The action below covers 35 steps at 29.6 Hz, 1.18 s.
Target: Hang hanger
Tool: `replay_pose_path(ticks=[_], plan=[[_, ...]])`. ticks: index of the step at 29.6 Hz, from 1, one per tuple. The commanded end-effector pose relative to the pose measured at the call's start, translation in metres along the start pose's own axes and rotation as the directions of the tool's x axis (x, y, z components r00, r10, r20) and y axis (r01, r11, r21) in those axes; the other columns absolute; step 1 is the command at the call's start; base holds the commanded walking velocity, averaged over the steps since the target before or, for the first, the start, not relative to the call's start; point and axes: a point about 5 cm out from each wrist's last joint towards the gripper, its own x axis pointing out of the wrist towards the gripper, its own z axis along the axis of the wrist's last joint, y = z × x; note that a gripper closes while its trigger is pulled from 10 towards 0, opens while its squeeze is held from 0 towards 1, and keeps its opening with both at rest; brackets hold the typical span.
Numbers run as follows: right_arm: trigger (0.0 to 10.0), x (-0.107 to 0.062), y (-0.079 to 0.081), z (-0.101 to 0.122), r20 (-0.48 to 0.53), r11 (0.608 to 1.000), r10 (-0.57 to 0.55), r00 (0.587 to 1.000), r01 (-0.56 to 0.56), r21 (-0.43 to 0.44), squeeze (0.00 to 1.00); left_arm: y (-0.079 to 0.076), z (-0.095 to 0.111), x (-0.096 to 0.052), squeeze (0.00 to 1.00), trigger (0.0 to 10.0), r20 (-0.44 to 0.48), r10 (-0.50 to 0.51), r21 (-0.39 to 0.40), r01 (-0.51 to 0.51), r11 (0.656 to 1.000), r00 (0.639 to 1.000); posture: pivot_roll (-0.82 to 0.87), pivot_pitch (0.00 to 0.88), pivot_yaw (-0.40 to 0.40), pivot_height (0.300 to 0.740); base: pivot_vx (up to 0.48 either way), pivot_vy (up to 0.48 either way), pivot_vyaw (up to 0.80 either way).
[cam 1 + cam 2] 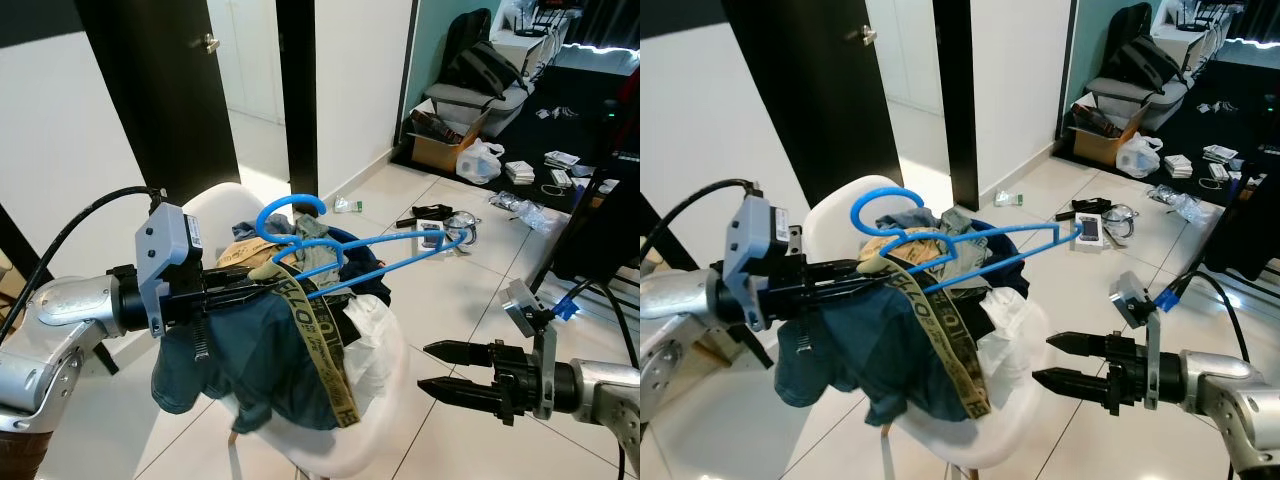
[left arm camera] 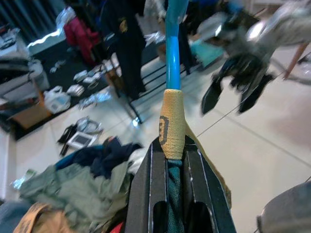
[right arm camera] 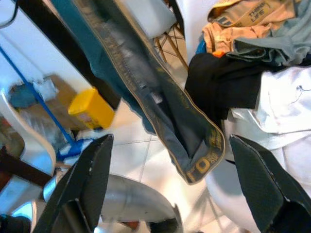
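Observation:
A blue plastic hanger [image 1: 345,250] carries a dark teal garment [image 1: 260,350] with a beige printed waistband [image 1: 320,345]. My left gripper [image 1: 255,283] is shut on the garment's waistband at one end of the hanger, holding it level above a white chair [image 1: 375,440] piled with clothes [image 1: 310,255]. In the left wrist view the fingers [image 2: 146,184] pinch the waistband and teal cloth. My right gripper [image 1: 435,367] is open with nothing in it, low at the right of the chair and pointing toward it. In the right wrist view the hanging garment [image 3: 146,97] lies ahead of its spread fingers [image 3: 92,174].
A black door [image 1: 170,90] and doorway stand behind the chair. A cardboard box [image 1: 440,150], a white bag [image 1: 480,160] and scattered items [image 1: 440,215] lie on the tiled floor to the right. A black stand [image 1: 590,230] is at the far right.

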Motion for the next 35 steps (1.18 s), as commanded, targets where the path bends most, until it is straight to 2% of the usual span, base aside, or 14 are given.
replay_pose_path(ticks=[1, 2, 3, 4, 5, 6, 7, 10, 15, 17, 21, 24, 30, 35], plan=[[10.0, 0.012, -0.013, -0.013, -0.004, 0.994, -0.095, 0.995, 0.095, 0.054, 0.0, -0.005, 0.004, 0.003, 0.0, 3.8, 0.047, -0.024, -0.005, 0.024, 1.0, 0.999, -0.05, 0.0, 0.039, 0.74, 0.0, 0.0, 0.0], [10.0, 0.012, -0.013, -0.013, -0.004, 0.994, -0.095, 0.995, 0.095, 0.054, 0.0, -0.005, 0.004, 0.003, 0.0, 3.8, 0.047, -0.024, -0.005, 0.024, 1.0, 0.999, -0.05, 0.0, 0.039, 0.74, 0.0, 0.0, 0.0], [10.0, 0.021, -0.019, -0.02, -0.008, 0.988, -0.135, 0.991, 0.135, 0.081, 0.0, -0.008, 0.004, 0.006, 0.0, 6.7, 0.068, -0.029, -0.012, 0.03, 0.999, 0.997, -0.05, 0.0, 0.039, 0.74, 0.0, 0.0, 0.0], [10.0, 0.021, -0.019, -0.02, -0.008, 0.988, -0.135, 0.991, 0.135, 0.081, 0.0, -0.008, 0.004, 0.006, 0.0, 6.7, 0.068, -0.029, -0.012, 0.03, 0.999, 0.997, -0.05, 0.0, 0.039, 0.74, 0.0, 0.0, 0.0], [10.0, 0.032, -0.022, -0.025, -0.005, 0.982, -0.158, 0.987, 0.157, 0.109, 0.0, -0.01, 0.006, 0.01, 0.0, 8.2, 0.097, -0.03, -0.02, 0.032, 0.999, 0.995, -0.04, 0.0, 0.038, 0.74, 0.0, 0.0, 0.0], [10.0, 0.032, -0.022, -0.025, -0.005, 0.982, -0.158, 0.987, 0.157, 0.109, 0.0, -0.01, 0.006, 0.01, 0.0, 8.2, 0.097, -0.03, -0.02, 0.032, 0.999, 0.995, -0.04, 0.0, 0.038, 0.74, 0.0, 0.0, 0.0], [10.0, 0.038, -0.022, -0.027, -0.011, 0.98, -0.161, 0.987, 0.161, 0.117, 0.0, -0.01, 0.009, 0.013, 0.0, 9.7, 0.118, -0.026, -0.019, 0.029, 0.999, 0.993, -0.04, 0.0, 0.036, 0.74, 0.0, 0.0, 0.0], [10.0, 0.047, -0.027, -0.029, -0.024, 0.974, -0.202, 0.979, 0.203, 0.103, 0.0, -0.007, 0.016, 0.018, 0.0, 10.0, 0.165, 0.008, -0.025, -0.004, 1.0, 0.986, -0.04, 0.0, 0.036, 0.74, 0.0, 0.0, 0.0], [10.0, 0.054, -0.036, -0.025, 0.002, 0.953, -0.287, 0.958, 0.285, 0.1, 0.0, -0.003, 0.01, 0.026, 0.0, 10.0, 0.123, 0.088, -0.09, -0.077, 0.993, 0.988, -0.03, 0.0, 0.031, 0.74, 0.0, 0.0, 0.0], [10.0, 0.057, -0.043, -0.028, -0.001, 0.931, -0.346, 0.938, 0.343, 0.125, 0.0, -0.008, -0.012, 0.029, 0.0, 10.0, 0.064, 0.123, -0.192, -0.109, 0.975, 0.99, -0.03, 0.0, 0.029, 0.74, 0.0, 0.0, 0.0], [10.0, 0.057, -0.044, -0.034, -0.02, 0.924, -0.361, 0.932, 0.361, 0.124, 0.0, -0.015, -0.026, 0.027, 0.0, 10.0, 0.033, 0.125, -0.24, -0.114, 0.964, 0.992, -0.03, 0.0, 0.028, 0.74, 0.0, 0.0, 0.0], [10.0, 0.054, -0.05, -0.048, -0.069, 0.898, -0.414, 0.908, 0.42, 0.132, 0.0, -0.03, -0.052, 0.022, 0.0, 10.0, -0.023, 0.131, -0.322, -0.132, 0.937, 0.991, -0.03, 0.0, 0.022, 0.74, 0.0, 0.0, 0.0], [10.0, 0.049, -0.049, -0.052, -0.046, 0.899, -0.396, 0.917, 0.397, 0.182, 0.0, -0.037, -0.065, 0.016, 0.0, 10.0, -0.064, 0.147, -0.355, -0.16, 0.921, 0.987, -0.03, 0.0, 0.02, 0.74, 0.0, 0.0, 0.0], [10.0, 0.043, -0.036, -0.055, -0.049, 0.948, -0.24, 0.97, 0.245, 0.203, 0.0, -0.032, -0.056, 0.014, 0.0, 10.0, -0.044, 0.158, -0.342, -0.164, 0.925, 0.986, -0.03, 0.0, 0.019, 0.74, 0.0, 0.0, 0.0]])
